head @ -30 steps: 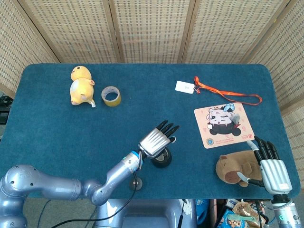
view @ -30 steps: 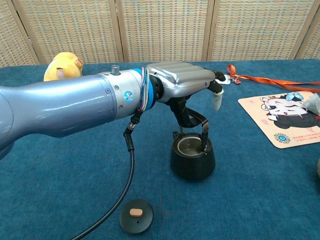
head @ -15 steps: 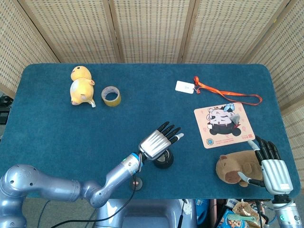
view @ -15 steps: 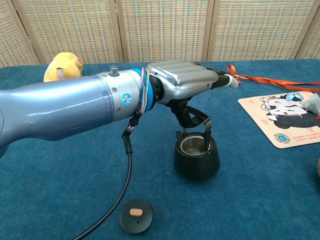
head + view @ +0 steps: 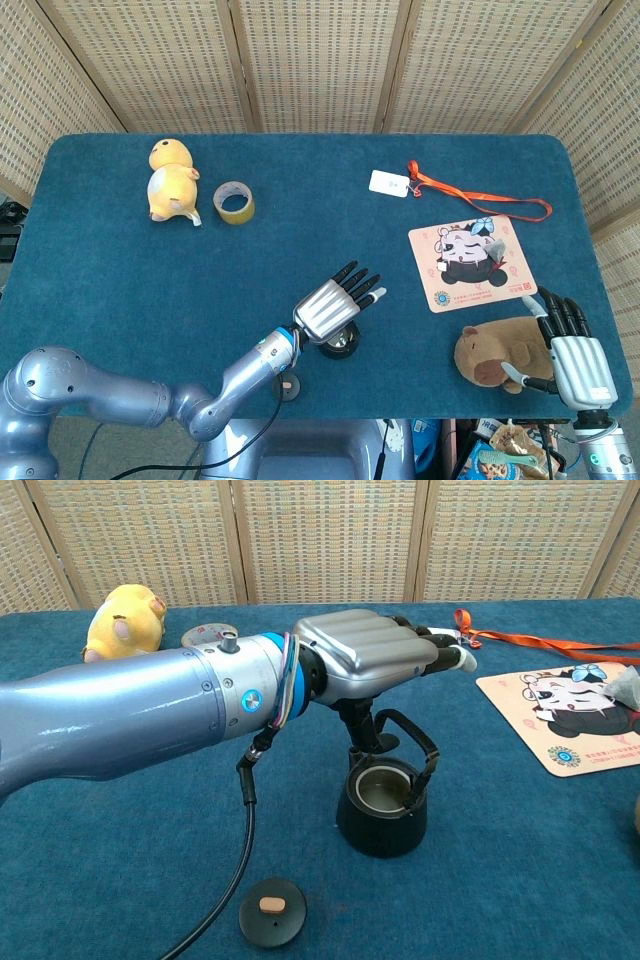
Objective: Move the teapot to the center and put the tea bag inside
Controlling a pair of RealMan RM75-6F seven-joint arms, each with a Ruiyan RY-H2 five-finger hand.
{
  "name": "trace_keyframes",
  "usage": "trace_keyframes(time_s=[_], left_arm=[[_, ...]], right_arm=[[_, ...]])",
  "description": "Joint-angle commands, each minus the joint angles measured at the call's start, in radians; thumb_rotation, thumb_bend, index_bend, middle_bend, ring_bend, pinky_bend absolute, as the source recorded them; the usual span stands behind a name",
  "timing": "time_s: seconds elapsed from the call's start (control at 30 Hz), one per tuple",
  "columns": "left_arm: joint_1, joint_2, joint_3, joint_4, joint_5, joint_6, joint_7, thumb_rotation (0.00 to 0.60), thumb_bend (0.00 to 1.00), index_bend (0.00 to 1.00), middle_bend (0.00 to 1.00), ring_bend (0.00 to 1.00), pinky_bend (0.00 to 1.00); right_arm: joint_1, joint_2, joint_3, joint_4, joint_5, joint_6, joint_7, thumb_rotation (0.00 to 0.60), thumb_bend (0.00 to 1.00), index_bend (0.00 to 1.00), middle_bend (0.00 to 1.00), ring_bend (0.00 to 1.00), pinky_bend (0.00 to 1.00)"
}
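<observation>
A small black teapot (image 5: 382, 815) stands open on the blue table near its front edge, its hoop handle raised; in the head view the teapot (image 5: 342, 347) is mostly hidden under my left hand (image 5: 332, 305). That left hand (image 5: 365, 655) hovers over it with fingers stretched flat and the thumb pointing down beside the handle. The pot's lid (image 5: 272, 910) lies on the cloth to the front left. The tea bag (image 5: 627, 686) rests on a cartoon mat (image 5: 560, 730) at the right. My right hand (image 5: 577, 362) sits at the front right with fingers spread, holding nothing.
A brown plush (image 5: 490, 350) lies just left of my right hand. A yellow plush (image 5: 170, 180) and a tape roll (image 5: 234, 202) sit at the back left. An orange lanyard (image 5: 480, 195) with a white tag (image 5: 389, 183) lies at the back right.
My left hand has drawn slightly back toward the front edge and straightened its fingers. The teapot shifted a little with it and its handle now tilts right. My right hand is still.
</observation>
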Motion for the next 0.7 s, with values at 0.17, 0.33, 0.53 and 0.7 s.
trace_keyframes(time_s=[0.17,0.33,0.53,0.7], left_arm=[[0.009,0.023,0.016,-0.022,0.0,0.002,0.014,0.6,0.35,0.0,0.0,0.0,0.0],[0.025,0.045,0.018,-0.045,0.008,0.017,0.004,0.6,0.35,0.0,0.0,0.0,0.0],[0.077,0.117,0.015,-0.102,0.041,0.066,-0.054,0.6,0.35,0.0,0.0,0.0,0.0],[0.13,0.217,0.025,-0.188,0.029,0.093,-0.092,0.6,0.35,0.0,0.0,0.0,0.0]], right_arm=[[0.001,-0.002,0.002,0.0,0.0,-0.001,0.0,0.416,0.33,0.09,0.09,0.0,0.06],[0.004,-0.001,0.003,-0.001,0.001,-0.005,-0.003,0.42,0.33,0.09,0.09,0.0,0.06],[0.009,0.004,0.008,-0.003,0.007,-0.01,-0.003,0.416,0.33,0.09,0.09,0.0,0.06],[0.017,0.005,0.011,-0.002,0.008,-0.021,0.003,0.431,0.33,0.09,0.09,0.0,0.06]])
